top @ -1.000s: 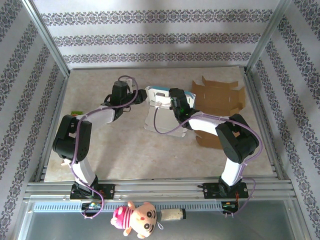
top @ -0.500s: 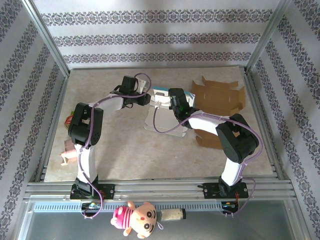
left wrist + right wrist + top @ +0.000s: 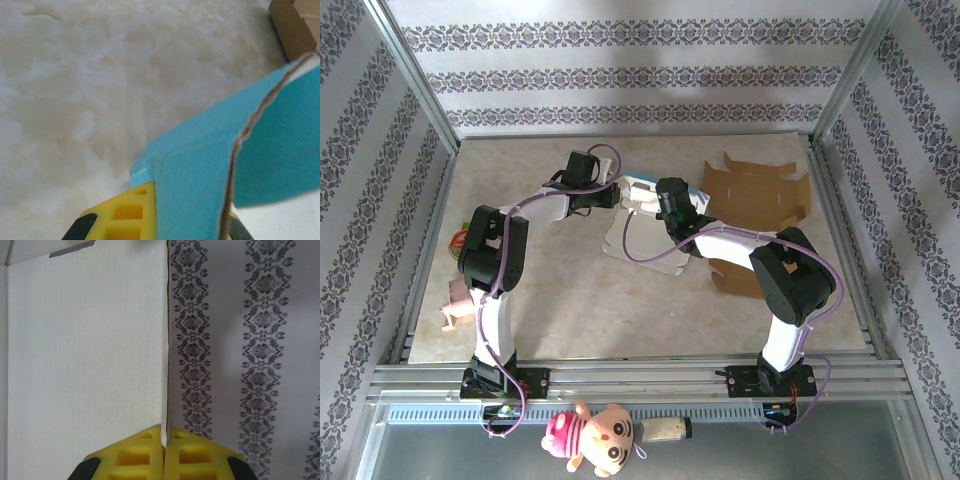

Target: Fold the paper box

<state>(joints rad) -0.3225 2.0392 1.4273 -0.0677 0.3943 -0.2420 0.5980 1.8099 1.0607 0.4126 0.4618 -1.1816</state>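
Beside the right tool [image 3: 164,435], left tool [image 3: 186,214] has clamped paper box [image 3: 638,238].

No writing, label, brand or number can be read. The blue-and-white paper box [image 3: 625,240] shows plain faces. The flat brown cardboard sheet [image 3: 760,195] bears no legible print, and the patterned grey-and-white wall covering [image 3: 620,75] carries ornament alone.
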